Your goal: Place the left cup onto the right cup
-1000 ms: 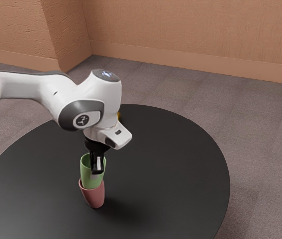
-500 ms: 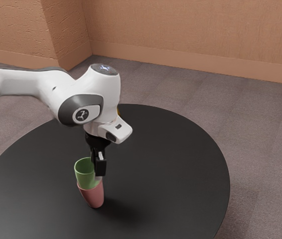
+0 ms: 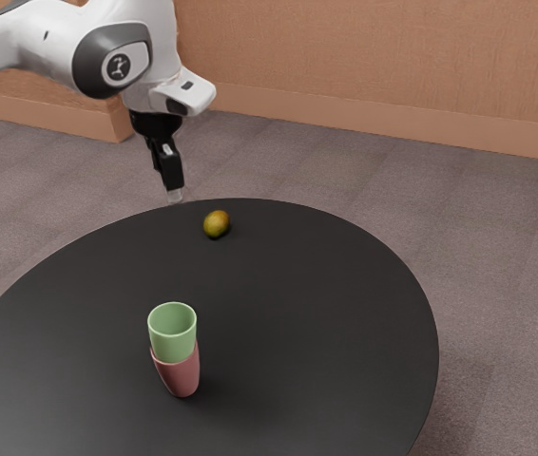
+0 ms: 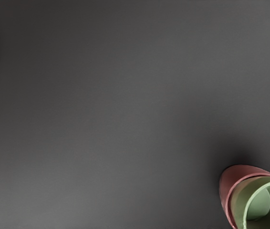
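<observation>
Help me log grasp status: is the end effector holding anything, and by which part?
Nothing. The end effector hangs empty, high above the table, apart from the green cup nested in the pink cup.

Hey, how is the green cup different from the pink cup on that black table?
Colour: the green cup is pale green, the pink cup dusty pink. Position: the green cup sits nested in the pink cup, which stands on the table. The green cup's mouth is open; the pink cup's holds the green one. Both are upright and tapered.
</observation>
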You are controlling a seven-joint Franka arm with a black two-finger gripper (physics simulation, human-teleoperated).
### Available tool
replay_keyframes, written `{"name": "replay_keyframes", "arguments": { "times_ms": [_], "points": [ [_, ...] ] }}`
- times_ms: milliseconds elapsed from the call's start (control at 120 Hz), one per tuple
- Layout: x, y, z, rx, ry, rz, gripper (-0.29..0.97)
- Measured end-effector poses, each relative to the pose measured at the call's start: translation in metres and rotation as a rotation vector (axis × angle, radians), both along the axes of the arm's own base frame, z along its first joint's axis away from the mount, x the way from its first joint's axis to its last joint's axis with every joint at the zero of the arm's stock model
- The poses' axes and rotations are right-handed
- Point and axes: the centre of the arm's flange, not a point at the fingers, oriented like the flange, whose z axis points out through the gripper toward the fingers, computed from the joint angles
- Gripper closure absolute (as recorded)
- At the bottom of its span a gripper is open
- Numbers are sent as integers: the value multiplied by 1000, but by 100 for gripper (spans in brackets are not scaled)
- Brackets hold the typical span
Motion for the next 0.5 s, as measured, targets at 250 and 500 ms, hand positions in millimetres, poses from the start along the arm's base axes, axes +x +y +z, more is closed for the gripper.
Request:
{"name": "replay_keyframes", "arguments": {
  "times_ms": [250,500],
  "points": [
    [-4,97,37,1,28,96,0],
    [-23,187,35,-5,71,204,0]
  ]
}}
